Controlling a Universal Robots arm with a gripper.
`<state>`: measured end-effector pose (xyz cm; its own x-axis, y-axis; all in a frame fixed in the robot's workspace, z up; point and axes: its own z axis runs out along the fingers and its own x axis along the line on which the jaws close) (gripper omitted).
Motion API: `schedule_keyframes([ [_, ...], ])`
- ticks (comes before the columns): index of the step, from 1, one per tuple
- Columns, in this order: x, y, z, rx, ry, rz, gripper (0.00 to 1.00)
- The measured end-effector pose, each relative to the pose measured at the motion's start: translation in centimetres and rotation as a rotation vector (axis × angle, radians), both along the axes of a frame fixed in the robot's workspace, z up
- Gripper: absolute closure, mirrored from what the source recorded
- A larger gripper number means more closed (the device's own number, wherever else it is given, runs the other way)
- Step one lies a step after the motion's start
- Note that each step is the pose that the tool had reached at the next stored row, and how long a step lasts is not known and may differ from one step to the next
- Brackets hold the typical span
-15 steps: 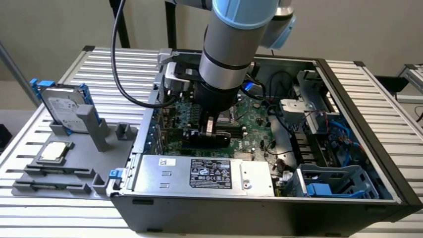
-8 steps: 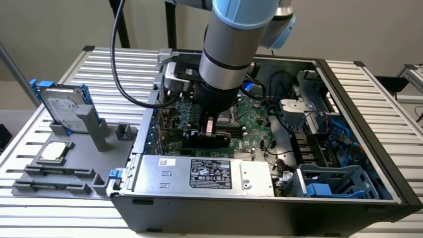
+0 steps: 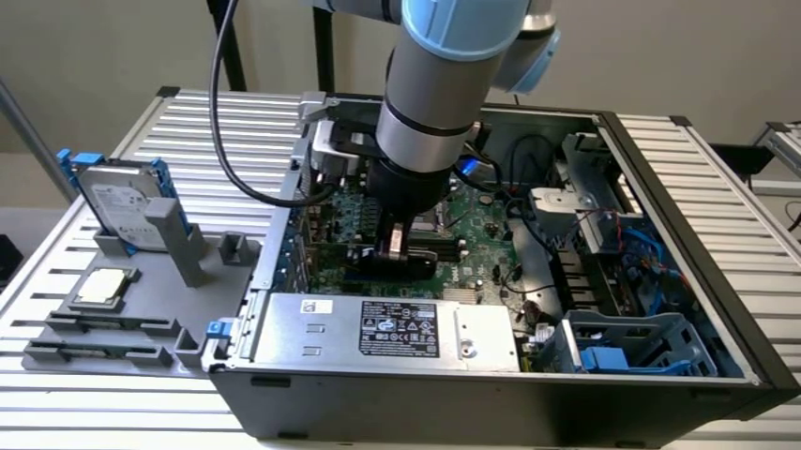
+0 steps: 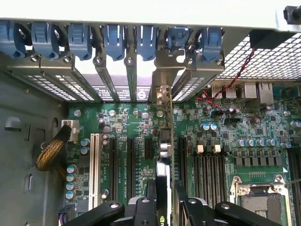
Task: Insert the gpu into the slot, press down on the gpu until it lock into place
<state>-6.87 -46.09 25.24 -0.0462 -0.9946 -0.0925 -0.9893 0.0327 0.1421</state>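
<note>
The gpu [image 4: 163, 157] is a thin black card seen edge-on, standing upright over the green motherboard [image 4: 122, 122] among the expansion slots. Its metal bracket [image 4: 162, 96] reaches the case's rear openings. My gripper [image 4: 163, 195] is part open around the card's upper edge, one black finger [image 4: 150, 190] on each side. In the exterior view my gripper [image 3: 393, 246] reaches down into the open case, with the gpu [image 3: 390, 269] below it. The blue slot is hidden under the card. I cannot tell how deep the card sits.
A silver power supply [image 3: 388, 328] lies along the case's near side. Black memory slots [image 4: 211, 167] and the CPU socket [image 4: 258, 200] lie beside the card. Blue clips [image 4: 113, 40] line the rear. A hard drive with blue rails [image 3: 126, 202] stands outside on a grey fixture.
</note>
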Motion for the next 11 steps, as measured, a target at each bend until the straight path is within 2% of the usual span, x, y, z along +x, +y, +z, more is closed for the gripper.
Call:
schedule_keyframes([
  [1, 0.0, -0.01, 0.06, -0.0014, -0.0002, 0.000, 0.73],
  [2, 0.0, -0.02, 0.38, -0.0027, 0.0002, 0.000, 0.67],
  [8, 0.0, 0.07, 3.08, -0.0034, 0.0005, 0.001, 0.67],
  [11, -0.2, 0.43, 3.34, -0.0042, -0.0026, 0.001, 0.67],
])
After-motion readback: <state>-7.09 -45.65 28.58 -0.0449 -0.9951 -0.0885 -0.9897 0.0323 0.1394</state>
